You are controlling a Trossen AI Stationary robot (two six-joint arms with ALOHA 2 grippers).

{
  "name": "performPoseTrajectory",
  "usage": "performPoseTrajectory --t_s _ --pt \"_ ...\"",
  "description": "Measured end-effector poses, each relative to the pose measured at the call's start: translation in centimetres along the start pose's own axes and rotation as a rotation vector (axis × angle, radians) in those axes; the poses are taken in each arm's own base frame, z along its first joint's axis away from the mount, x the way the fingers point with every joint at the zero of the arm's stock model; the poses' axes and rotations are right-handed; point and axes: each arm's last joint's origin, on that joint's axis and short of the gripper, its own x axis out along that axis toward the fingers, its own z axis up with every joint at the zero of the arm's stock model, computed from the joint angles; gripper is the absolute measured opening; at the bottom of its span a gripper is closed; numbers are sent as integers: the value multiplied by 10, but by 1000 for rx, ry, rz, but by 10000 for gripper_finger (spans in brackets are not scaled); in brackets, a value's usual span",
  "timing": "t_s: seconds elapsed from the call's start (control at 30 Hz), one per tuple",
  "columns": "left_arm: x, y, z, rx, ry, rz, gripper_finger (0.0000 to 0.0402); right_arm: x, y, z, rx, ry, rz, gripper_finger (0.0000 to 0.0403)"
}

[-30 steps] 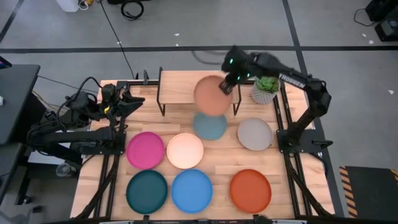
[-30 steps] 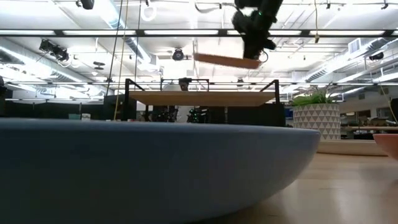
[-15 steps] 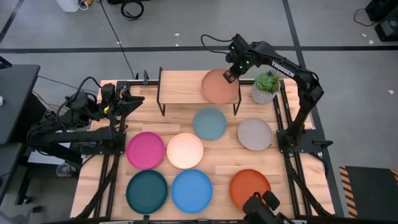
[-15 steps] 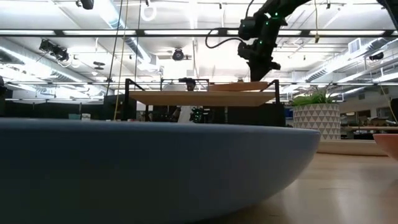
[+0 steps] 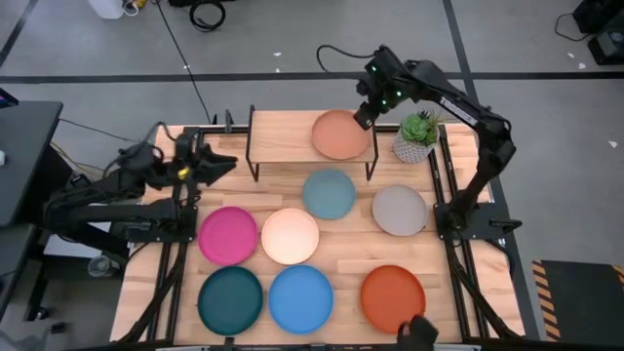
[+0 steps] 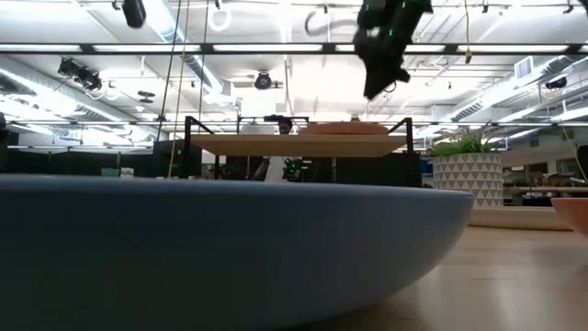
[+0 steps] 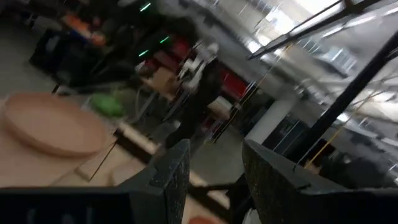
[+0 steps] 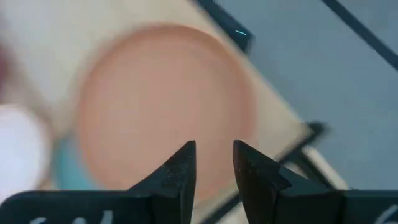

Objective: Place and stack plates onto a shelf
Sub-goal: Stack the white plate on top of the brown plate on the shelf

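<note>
shelf (image 5: pixel 292 136): light wooden board on thin black legs, standing at the far edge of the slatted surface (image 5: pixel 341 255). salmon plate (image 5: pixel 341 135): lying flat on the right half of the shelf, nothing gripping it; also seen in the low view (image 6: pixel 349 129) as a thin disc on the board, and filling the right wrist view (image 8: pixel 161 106). right end effector (image 5: pixel 365 114): raised above the salmon plate's far right edge, clear of it in the low view (image 6: pixel 381 78), fingers (image 8: pixel 177 171) a little apart and empty. left end effector (image 5: pixel 216 162): at the left side of the surface, near the shelf's left legs, fingers (image 7: pixel 171 171) apart with nothing between them. remaining plates, all flat on the surface: pale blue plate (image 5: pixel 329 194) just in front of the shelf; grey plate (image 5: pixel 400 210) to its right; magenta plate (image 5: pixel 228 235) and cream plate (image 5: pixel 290 236) side by side in the middle row; dark teal plate (image 5: pixel 231 299), bright blue plate (image 5: pixel 300 298) and orange plate (image 5: pixel 393 296) along the near row. potted plant (image 5: pixel 417 136): in a white patterned pot, just right of the shelf.
</note>
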Motion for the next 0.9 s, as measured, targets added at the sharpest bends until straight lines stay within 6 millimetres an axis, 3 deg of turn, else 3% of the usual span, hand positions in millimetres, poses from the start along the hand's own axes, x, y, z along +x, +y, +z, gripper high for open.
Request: performPoseTrajectory --t_s 0.27,0.43,0.6,0.9 --pt "33 11 -43 -36 395 40 156 -31 64 -27 -167 -38 101 111" --pt "39 14 -77 -110 708 73 156 -35 84 -42 -172 -14 165 111" --pt "40 22 -107 -136 924 252 156 -35 100 -49 -113 8 166 110" --pt "71 56 -147 -117 948 649 156 -37 123 -52 -192 -51 128 110"
